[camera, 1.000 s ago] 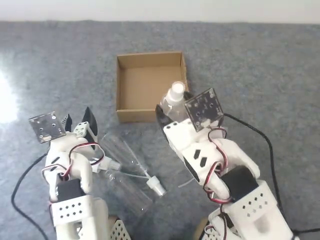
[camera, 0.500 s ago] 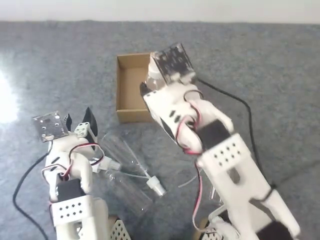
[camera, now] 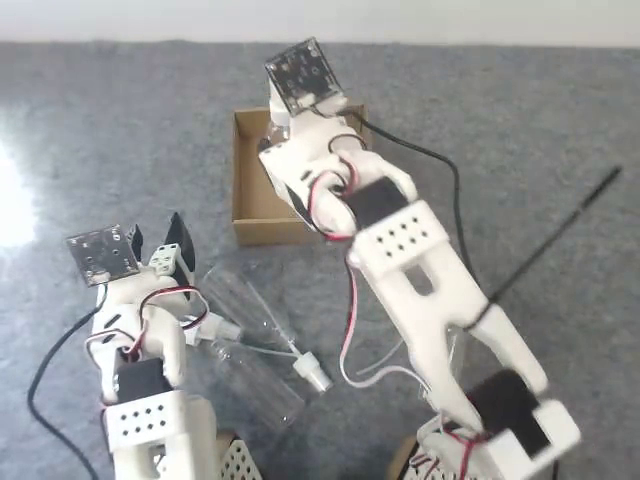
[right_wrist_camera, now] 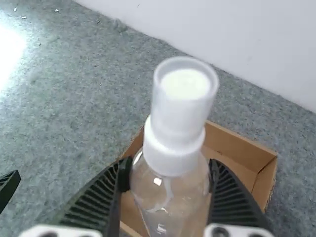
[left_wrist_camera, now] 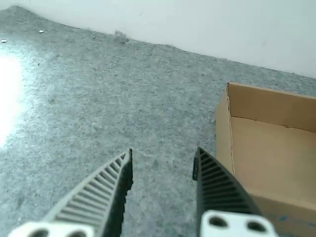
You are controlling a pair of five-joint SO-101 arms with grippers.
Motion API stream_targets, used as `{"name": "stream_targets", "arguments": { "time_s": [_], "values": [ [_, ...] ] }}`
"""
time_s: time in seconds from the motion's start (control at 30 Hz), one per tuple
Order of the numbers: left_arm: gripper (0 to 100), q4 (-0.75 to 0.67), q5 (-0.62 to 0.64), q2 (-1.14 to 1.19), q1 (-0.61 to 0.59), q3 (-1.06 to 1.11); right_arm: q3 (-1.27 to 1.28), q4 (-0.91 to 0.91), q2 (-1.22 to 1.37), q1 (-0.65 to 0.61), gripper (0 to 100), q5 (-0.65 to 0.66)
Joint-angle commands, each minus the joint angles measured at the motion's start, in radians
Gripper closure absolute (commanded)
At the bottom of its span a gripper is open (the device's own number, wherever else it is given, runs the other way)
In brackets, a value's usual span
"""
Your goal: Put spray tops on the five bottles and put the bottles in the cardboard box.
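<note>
My right gripper (right_wrist_camera: 167, 175) is shut on a clear bottle (right_wrist_camera: 170, 207) fitted with a white spray top (right_wrist_camera: 181, 101). It holds the bottle upright over the cardboard box (right_wrist_camera: 247, 150). In the high view the right arm (camera: 335, 185) stretches across the box (camera: 243, 180) and hides most of its inside. My left gripper (camera: 157, 237) stands open with nothing in it at the near left, short of the box (left_wrist_camera: 269, 148); its fingers (left_wrist_camera: 111, 190) point at bare carpet. Two clear bottles (camera: 240, 295) (camera: 262, 385) lie beside the left arm, with a loose spray top (camera: 312, 375) between them.
Grey carpet covers the table (camera: 520, 130), with a white wall at its far edge. A black cable (camera: 440, 190) trails along the right arm, and a thin black rod (camera: 560, 225) crosses at the right.
The right arm has swung forward and left, carrying the capped bottle from the box's near right corner to over the box. The left arm has stayed put.
</note>
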Motion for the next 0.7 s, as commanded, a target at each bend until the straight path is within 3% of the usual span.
{"name": "stream_targets", "arguments": {
  "time_s": [0.0,0.43,0.67],
  "values": [
    [81,-0.029,-0.008,-0.011,-0.005,-0.013,-0.137,-0.007,0.033,0.012,86.9,0.006],
    [81,-0.029,-0.011,-0.011,-0.005,-0.013,-0.42,-0.007,0.351,0.012,86.8,0.006],
    [81,-0.028,-0.012,-0.011,-0.005,-0.012,-0.511,-0.113,0.503,0.012,86.8,0.006]
  ]
}}
